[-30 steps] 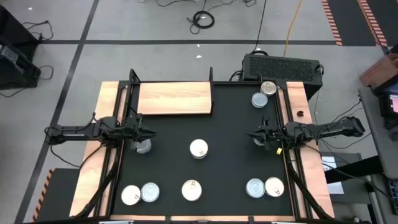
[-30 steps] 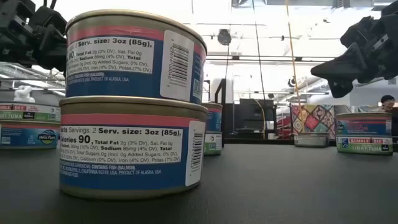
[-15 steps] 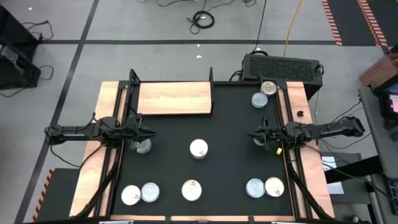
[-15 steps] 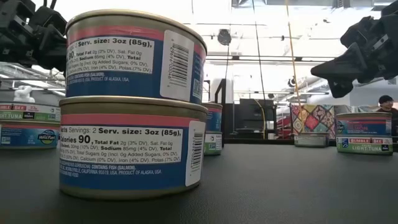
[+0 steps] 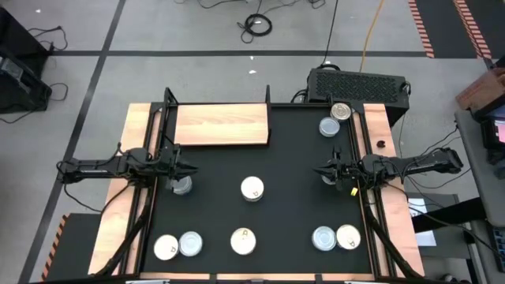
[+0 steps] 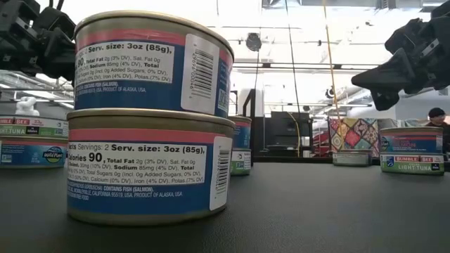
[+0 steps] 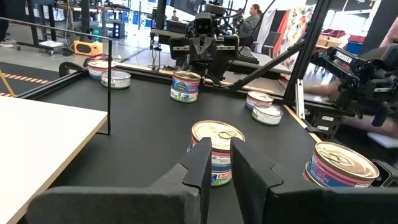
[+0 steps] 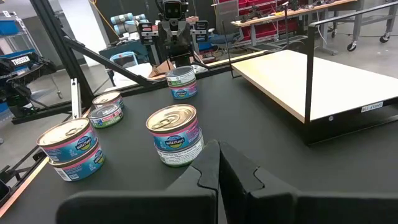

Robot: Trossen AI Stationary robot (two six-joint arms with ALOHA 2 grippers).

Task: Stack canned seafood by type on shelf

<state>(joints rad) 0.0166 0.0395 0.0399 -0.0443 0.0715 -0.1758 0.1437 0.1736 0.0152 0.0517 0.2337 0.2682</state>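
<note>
The left gripper point(image 5: 189, 168) hangs at the mat's point(image 5: 292, 158) left edge, the right gripper point(image 5: 319, 172) at its right edge, facing each other. Between them stands a two-tin stack point(image 5: 252, 188). Another two-tin point(image 5: 181, 185) stack sits just beside the left gripper. The shelf point(image 5: 222, 125) lies behind the left gripper; two tins point(image 5: 335, 118) lie behind the right. Six tins point(image 5: 244, 241) line the front edge.

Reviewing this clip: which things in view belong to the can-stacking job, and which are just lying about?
Part of the job:
- canned seafood, scattered on the black mat, some already doubled up
- wooden shelf, nothing on it yet
- left gripper and right gripper, both empty

Just lying about:
- black box behind the table
- cables on the floor
</note>
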